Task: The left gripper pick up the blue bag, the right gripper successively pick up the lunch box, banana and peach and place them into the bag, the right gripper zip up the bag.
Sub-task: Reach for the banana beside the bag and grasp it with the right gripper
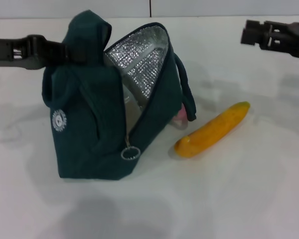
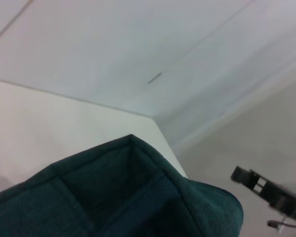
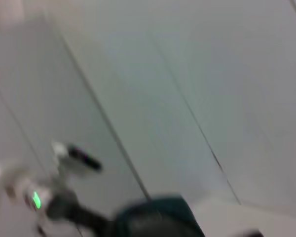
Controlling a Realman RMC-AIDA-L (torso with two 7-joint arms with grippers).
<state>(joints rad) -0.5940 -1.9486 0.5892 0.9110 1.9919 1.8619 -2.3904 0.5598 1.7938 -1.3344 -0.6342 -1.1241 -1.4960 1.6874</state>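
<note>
Head view first: our left hand (image 1: 72, 52) is pinched on the upper left corner of the blue bag (image 1: 92, 129), holding that side up so the mouth gapes toward the right and the silver lining (image 1: 139, 59) shows. Our right hand (image 1: 251, 34) hangs high at the far right, well apart from everything, carrying nothing; its fingers are partly open.

A pale shape low inside the mouth may be the lunch box, though we cannot be sure. That would make the banana (image 1: 213, 130) our step in hand. It lies on the white surface (image 1: 239, 199) just right of the bag, slanting from its near-left end to its greenish far-right tip. A bit of pink (image 1: 180, 118), likely the peach, peeks out behind the bag's right edge, beside the loop handle (image 1: 187, 94).

To do this well, we should bring the right hand down over the banana's middle, fingers across its width, so it lifts level. We should enter the mouth from above and right, clear of the handle, while the left hand holds the bag steady.
</note>
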